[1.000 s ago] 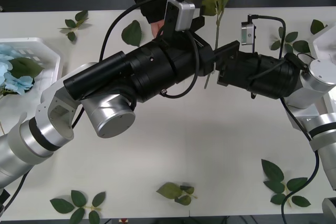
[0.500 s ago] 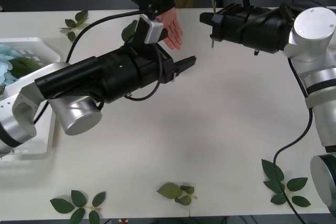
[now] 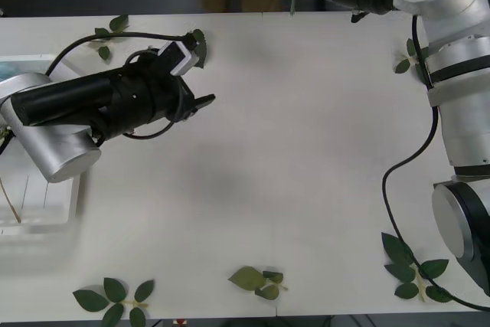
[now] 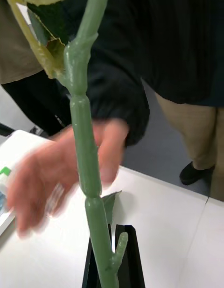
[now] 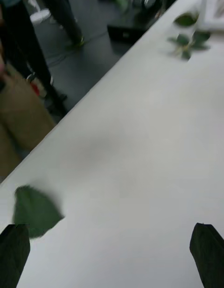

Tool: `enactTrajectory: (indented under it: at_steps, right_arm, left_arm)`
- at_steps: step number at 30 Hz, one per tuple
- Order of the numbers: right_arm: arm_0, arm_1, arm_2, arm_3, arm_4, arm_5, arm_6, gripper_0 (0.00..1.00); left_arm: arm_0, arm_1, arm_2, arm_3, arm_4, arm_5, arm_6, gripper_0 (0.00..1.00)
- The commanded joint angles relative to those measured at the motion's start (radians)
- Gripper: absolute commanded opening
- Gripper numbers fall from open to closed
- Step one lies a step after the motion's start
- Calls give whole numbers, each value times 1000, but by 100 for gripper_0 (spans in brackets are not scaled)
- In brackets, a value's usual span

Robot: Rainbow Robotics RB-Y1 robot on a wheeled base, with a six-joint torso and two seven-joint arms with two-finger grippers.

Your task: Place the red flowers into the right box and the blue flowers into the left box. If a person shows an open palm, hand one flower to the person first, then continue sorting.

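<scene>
Handover at the far edge of the tabletop, seen from the robot's side.
The white flat tabletop (image 3: 306,151) carries the shallow white plastic left box (image 3: 42,220) at its left edge, with the left arm lying partly over it. The left black two-finger end effector (image 3: 207,101) hangs spread over the left-centre of the tabletop, a loose green leaf (image 3: 200,42) just behind it. The right black end effector (image 4: 125,253) is up at the far edge, pinching the green plastic flower stem (image 4: 86,152), which stands upright. The person's bare hand (image 4: 60,185) is just behind that stem. Green leaf sprigs (image 3: 115,296) lie along the near edge, left, middle and right.
</scene>
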Motion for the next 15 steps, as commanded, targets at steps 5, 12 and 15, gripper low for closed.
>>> enactTrajectory:
  at_steps: [5,12,15]
  right_arm:
    - [-51,21,103,-317,306,158,-458,0]
    - [-48,57,137,-515,539,367,-677,0]
    - [-42,59,173,-555,591,407,-764,0]
  left_arm:
    - [220,-51,347,-137,83,448,-269,100]
    - [268,-262,714,-162,292,1097,-505,100]
    - [268,-377,857,-159,370,1327,-549,100]
